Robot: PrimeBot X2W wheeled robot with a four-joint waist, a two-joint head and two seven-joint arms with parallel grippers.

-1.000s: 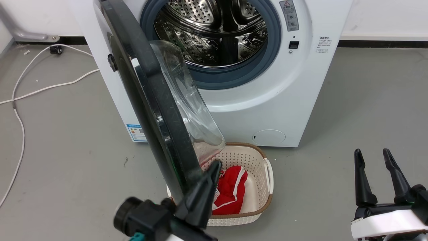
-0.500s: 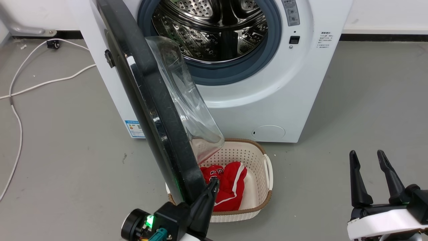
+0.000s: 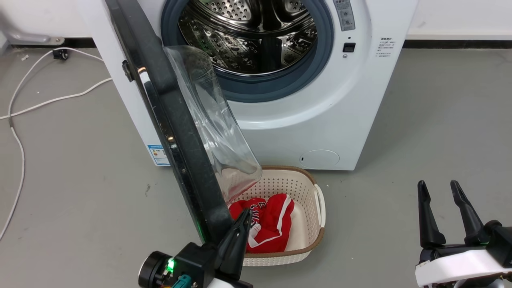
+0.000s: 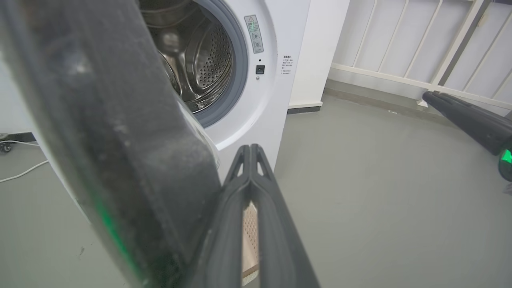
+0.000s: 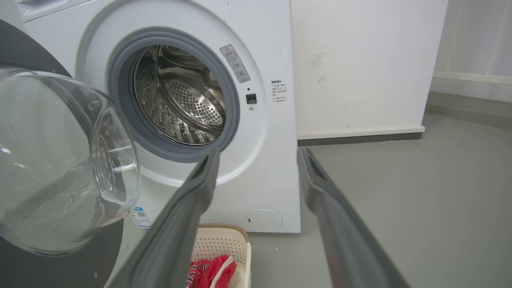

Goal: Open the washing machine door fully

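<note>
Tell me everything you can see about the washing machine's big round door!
The washing machine door is a big round disc with a glossy black rim, a bit dusty and scuffed, and a clear glass bowl bulging from its inner side. It is open, swung out from the white machine, hinged at the left, so the head view sees it nearly edge-on. The left gripper, fingers shut together, looks pressed against its inner face near the lower edge.

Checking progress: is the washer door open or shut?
Open: the washing machine door stands out from the machine front, edge-on in the head view, drum exposed. Left claw, shut, sits at its lower rim.
</note>
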